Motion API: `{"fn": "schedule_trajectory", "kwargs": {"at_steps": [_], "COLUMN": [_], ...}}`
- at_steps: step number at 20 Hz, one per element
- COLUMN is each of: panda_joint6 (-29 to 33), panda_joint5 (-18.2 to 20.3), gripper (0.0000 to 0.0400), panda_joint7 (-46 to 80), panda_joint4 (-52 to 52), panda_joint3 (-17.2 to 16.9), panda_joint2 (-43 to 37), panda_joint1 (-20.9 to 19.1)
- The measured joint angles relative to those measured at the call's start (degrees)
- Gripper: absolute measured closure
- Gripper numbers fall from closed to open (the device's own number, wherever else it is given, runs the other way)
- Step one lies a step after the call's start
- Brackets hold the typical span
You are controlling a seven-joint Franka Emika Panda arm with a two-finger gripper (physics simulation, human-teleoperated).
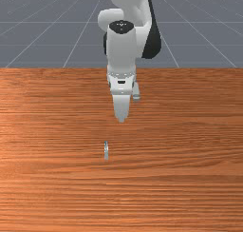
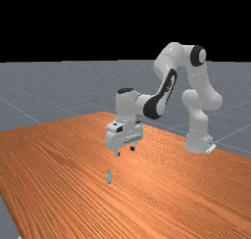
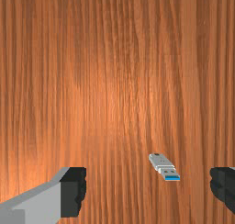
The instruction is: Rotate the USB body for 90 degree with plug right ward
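Progress: approach stage, no rotation done as far as I can judge. My black-tipped two-finger gripper (image 2: 125, 151) hangs above the orange-brown wooden worktop (image 2: 59, 184), fingers wide apart with nothing between the pads, and it isn't touching the target. The small silver-grey USB body (image 1: 106, 150) is on the worktop, a bit left of centre and below the middle of the front view; in the far view it's lower, left of centre, under the gripper. From my hand camera its metal plug with the blue insert (image 3: 172, 176) is the end towards the fingers. Going by all three angles I'd call it standing on end, plug up, maybe a slight lean, can't be sure. Either way the plug doesn't look turned to the right.

Done: arm brought over the general area, gripper opened. Left: pretty much everything. Line up over the USB body, since it sits off to the front view's left of my fingertips, go down, close on it, lift a little, turn it through the quarter turn so the plug faces right, lower, let go. Thin part, narrow base, so a careless nudge on the way down could knock it over. Call it early, near the start.
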Motion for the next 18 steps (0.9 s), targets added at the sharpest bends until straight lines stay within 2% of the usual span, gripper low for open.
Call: {"fn": "schedule_trajectory", "kwargs": {"at_steps": [1,2,3,4,6,8,14,15,18], "panda_joint6": [0.00,0.00,0.00,0.00,-0.13,-0.24,-0.72,-3.18,-6.67], "panda_joint5": [0.00,0.00,0.00,0.00,0.27,0.57,-1.92,-0.02,-0.03], "gripper": [0.0157,0.0252,0.0310,0.0346,0.0380,0.0393,0.0400,0.0400,0.0400], "panda_joint7": [0.00,0.00,0.00,0.00,-3.47,-5.22,-2.72,-4.38,-4.24], "panda_joint4": [0.00,0.00,0.00,0.00,0.34,0.62,1.06,3.32,9.47], "panda_joint3": [0.00,0.00,0.00,0.00,-0.01,-0.85,-2.12,-1.33,-1.29], "panda_joint2": [0.00,0.00,0.00,0.00,0.20,0.38,0.23,1.40,5.01], "panda_joint1": [0.00,0.00,0.00,0.00,-1.07,-3.04,-2.29,-3.09,-3.02]}}
